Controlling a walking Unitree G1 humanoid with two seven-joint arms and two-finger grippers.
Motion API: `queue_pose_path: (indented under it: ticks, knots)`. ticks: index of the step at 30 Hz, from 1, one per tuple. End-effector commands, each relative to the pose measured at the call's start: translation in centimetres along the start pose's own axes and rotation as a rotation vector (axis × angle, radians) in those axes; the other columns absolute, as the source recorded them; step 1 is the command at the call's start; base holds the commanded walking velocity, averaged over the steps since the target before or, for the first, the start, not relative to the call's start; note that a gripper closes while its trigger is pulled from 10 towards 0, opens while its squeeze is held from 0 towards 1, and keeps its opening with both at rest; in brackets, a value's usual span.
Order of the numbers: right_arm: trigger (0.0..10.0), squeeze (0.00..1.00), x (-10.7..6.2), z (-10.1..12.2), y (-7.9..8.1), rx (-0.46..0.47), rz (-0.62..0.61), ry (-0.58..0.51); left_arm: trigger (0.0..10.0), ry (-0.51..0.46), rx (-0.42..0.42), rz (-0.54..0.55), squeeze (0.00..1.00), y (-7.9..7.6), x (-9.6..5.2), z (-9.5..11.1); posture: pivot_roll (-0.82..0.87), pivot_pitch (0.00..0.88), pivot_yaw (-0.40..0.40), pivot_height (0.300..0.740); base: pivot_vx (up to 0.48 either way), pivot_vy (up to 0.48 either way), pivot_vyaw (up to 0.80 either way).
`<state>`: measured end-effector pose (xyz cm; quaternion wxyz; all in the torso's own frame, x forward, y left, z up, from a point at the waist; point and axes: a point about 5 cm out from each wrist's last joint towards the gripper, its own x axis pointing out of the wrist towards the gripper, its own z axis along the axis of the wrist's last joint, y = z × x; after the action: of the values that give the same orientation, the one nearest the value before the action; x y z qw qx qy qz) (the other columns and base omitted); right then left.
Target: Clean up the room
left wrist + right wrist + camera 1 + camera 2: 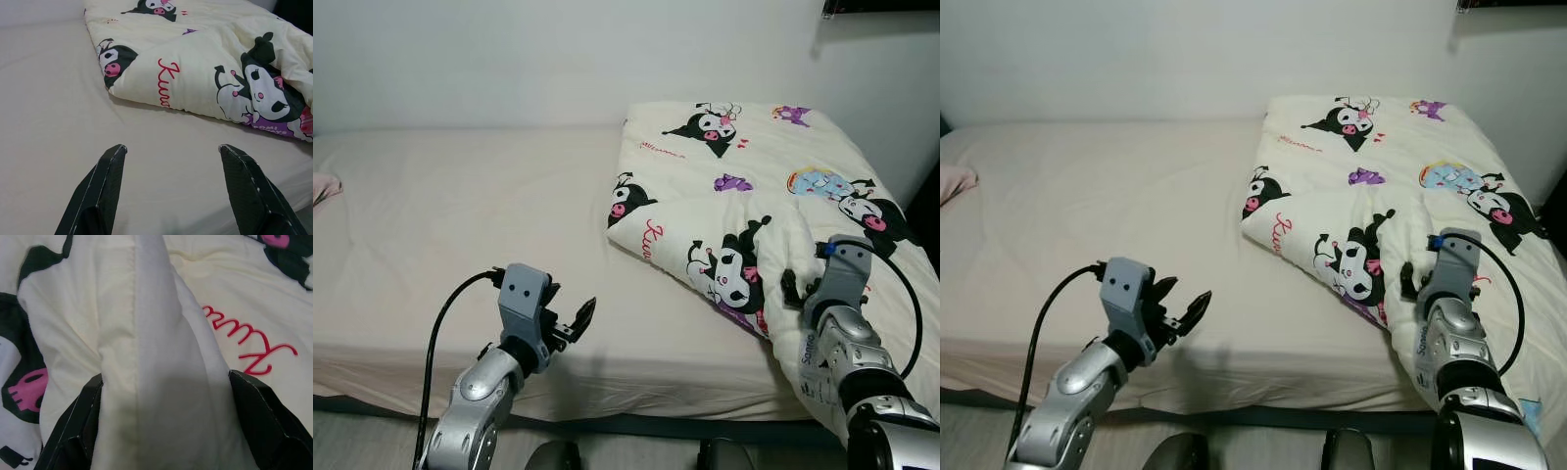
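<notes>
Right wrist view puts my right claw [164, 426] astride a raised ridge of the quilt [146, 333], fingers spread wide on either side of the fold and not yet pinched on it, as far as I can tell. I judge it sits there to take that ridge and pull the quilt out flat. In the head views the quilt [754, 196] lies doubled over itself on the right half of the bed [460, 215], its folded edge running toward the front edge, where the right claw [793, 289] meets it.

My left claw [573, 323] hovers above the bare sheet near the front edge, fingers apart and holding nothing. It looks parked ready to catch the quilt's near corner once the right side lifts.

Writing: red script on the quilt [166, 81] near the fold begins "Ku" and I can't read the rest. Cartoon figures in black, pink and purple are printed across it. The quilt beside my right forearm [810, 357] carries lettering too small to read. A bit of pink cloth [323, 186] lies at the bed's far left edge.
</notes>
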<state>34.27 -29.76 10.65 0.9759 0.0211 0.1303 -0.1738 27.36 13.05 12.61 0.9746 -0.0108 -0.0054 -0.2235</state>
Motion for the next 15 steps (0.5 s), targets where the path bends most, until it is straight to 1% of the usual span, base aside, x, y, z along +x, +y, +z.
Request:
queue_pose_path:
  ticks: [1, 5, 6, 7, 8, 9, 10, 11, 12, 14, 15]
  knots:
    - [10.0, 0.00, 0.0, -0.4, 0.0, 0.026, -0.003, 0.033, 10.0, 0.025, 0.011, -0.003, 0.00, 0.1, -0.3, -0.3, 0.06, 0.110, 0.045, 0.605, 0.000, 0.000, 0.00]
    - [10.0, 0.00, 0.1, -0.4, 0.1, 0.028, 0.003, 0.031, 10.0, 0.029, 0.021, 0.012, 0.00, 0.3, -0.2, -0.3, 0.06, 0.109, 0.045, 0.605, 0.000, 0.000, 0.00]
    - [8.9, 0.00, 0.1, -0.3, 0.1, 0.030, 0.007, 0.029, 10.0, 0.031, 0.030, 0.024, 0.00, 0.5, -0.2, -0.3, 0.06, 0.107, 0.045, 0.605, 0.000, 0.000, 0.00]
    - [8.9, 0.00, 0.1, -0.2, 0.1, 0.032, 0.009, 0.028, 10.0, 0.033, 0.035, 0.032, 0.00, 0.7, -0.1, -0.3, 0.06, 0.107, 0.045, 0.605, 0.000, 0.000, 0.00]
    - [5.5, 0.00, 0.1, -0.2, 0.1, 0.034, 0.010, 0.027, 10.0, 0.034, 0.042, 0.039, 0.00, 0.8, -0.1, -0.3, 0.06, 0.107, 0.046, 0.605, 0.000, 0.000, 0.00]
    - [5.5, 0.00, 0.1, -0.2, 0.1, 0.034, 0.010, 0.027, 10.0, 0.034, 0.042, 0.039, 0.00, 0.8, -0.1, -0.3, 0.06, 0.107, 0.046, 0.605, 0.000, 0.000, 0.00]
    - [4.1, 0.00, 0.1, -0.2, 0.1, 0.035, 0.010, 0.026, 10.0, 0.033, 0.047, 0.048, 0.00, 1.0, 0.0, -0.3, 0.06, 0.107, 0.046, 0.605, 0.000, 0.000, 0.00]
    - [2.4, 0.00, 0.1, -0.1, 0.1, 0.037, 0.010, 0.025, 10.0, 0.032, 0.049, 0.053, 0.00, 1.1, 0.0, -0.2, 0.06, 0.108, 0.045, 0.605, 0.000, 0.000, 0.00]
    - [2.4, 0.00, 0.1, -0.1, 0.1, 0.037, 0.010, 0.025, 10.0, 0.032, 0.049, 0.053, 0.00, 1.1, 0.0, -0.2, 0.06, 0.108, 0.045, 0.605, 0.000, 0.000, 0.00]
    - [1.5, 0.00, 0.2, 0.0, 0.1, 0.040, 0.010, 0.024, 10.0, 0.033, 0.052, 0.059, 0.00, 1.3, 0.1, -0.1, 0.06, 0.107, 0.045, 0.605, 0.000, 0.000, 0.00]
    - [1.5, 0.00, 0.2, 0.0, 0.1, 0.040, 0.010, 0.024, 10.0, 0.033, 0.052, 0.059, 0.00, 1.3, 0.1, -0.1, 0.06, 0.107, 0.045, 0.605, 0.000, 0.000, 0.00]
